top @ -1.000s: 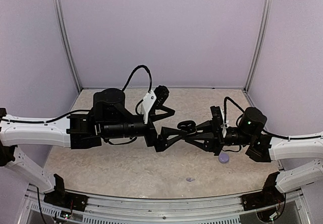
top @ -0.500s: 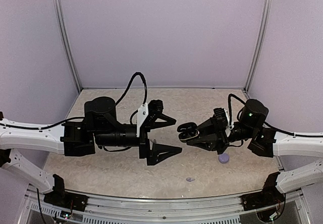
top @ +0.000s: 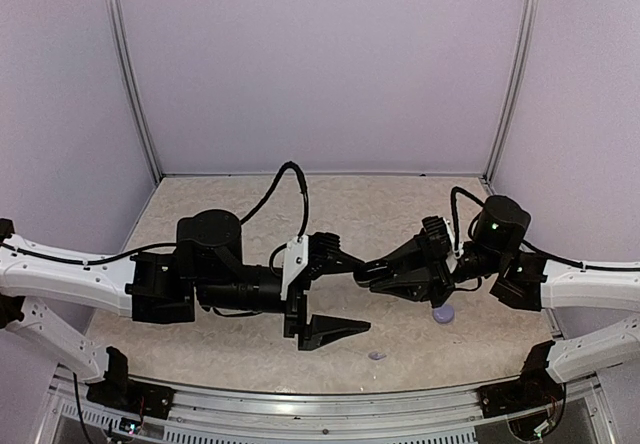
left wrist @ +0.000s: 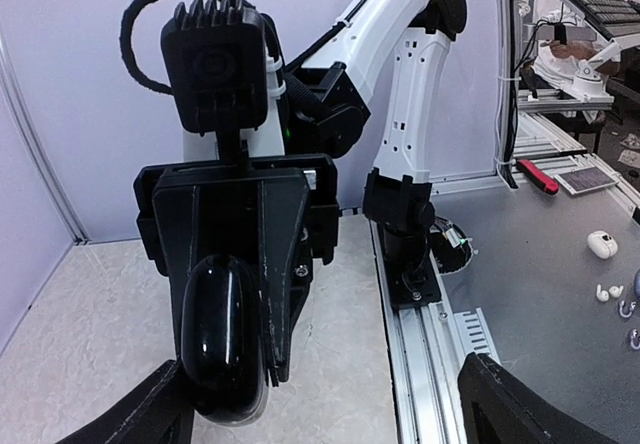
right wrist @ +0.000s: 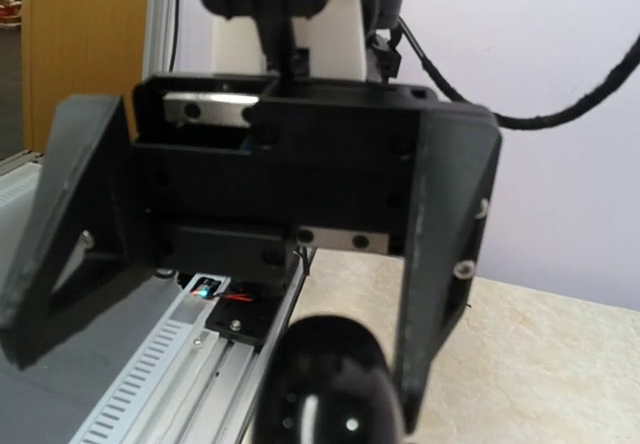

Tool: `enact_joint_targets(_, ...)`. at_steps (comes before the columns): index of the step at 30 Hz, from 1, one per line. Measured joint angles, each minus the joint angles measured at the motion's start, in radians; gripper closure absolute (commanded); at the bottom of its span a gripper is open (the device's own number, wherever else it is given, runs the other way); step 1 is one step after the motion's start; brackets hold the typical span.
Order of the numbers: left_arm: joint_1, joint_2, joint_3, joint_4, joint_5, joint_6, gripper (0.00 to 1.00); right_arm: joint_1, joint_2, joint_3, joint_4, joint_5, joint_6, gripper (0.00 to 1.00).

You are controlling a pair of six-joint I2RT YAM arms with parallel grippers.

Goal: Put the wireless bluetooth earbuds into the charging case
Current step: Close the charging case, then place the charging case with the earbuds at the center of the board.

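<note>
Left gripper point(top: 362, 294), drawn back half a second ago, has swung in again on the glossy black oval charging case point(left wrist: 225, 349), likely lining up another earbud attempt. Its jaws gape wide, with the case seen between them. Right gripper point(top: 380, 274) is clamped on the case, held above mid-table. One tiny pale lavender earbud point(top: 377, 355) lies on the speckled beige table point(top: 230, 349), near its near edge.
</note>
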Motion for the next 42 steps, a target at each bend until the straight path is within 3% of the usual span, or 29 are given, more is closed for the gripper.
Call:
enact_joint_targets(6,-0.014,0.000,0.000,0.000,-0.032,0.031,0.10,0.000,0.006,0.000,0.004,-0.001,0.008,1.00)
enact_joint_targets(10,-0.022,0.000,-0.003,0.004,-0.069,0.047,0.02,0.000,0.017,0.000,0.007,0.017,0.032,1.00)
enact_joint_targets(14,-0.023,-0.020,-0.046,0.042,-0.148,0.042,0.01,-0.007,0.035,0.000,0.001,0.080,0.081,1.00)
enact_joint_targets(21,0.072,-0.114,-0.114,0.105,-0.292,-0.067,0.01,-0.117,0.133,0.074,-0.079,0.166,0.187,1.00)
enact_joint_targets(29,0.183,-0.207,-0.230,0.190,-0.452,-0.242,0.01,-0.212,0.389,0.319,-0.267,0.234,0.244,1.00)
enact_joint_targets(42,0.253,-0.219,-0.211,0.054,-0.699,-0.459,0.01,-0.272,0.929,0.843,-0.537,0.310,0.249,0.97)
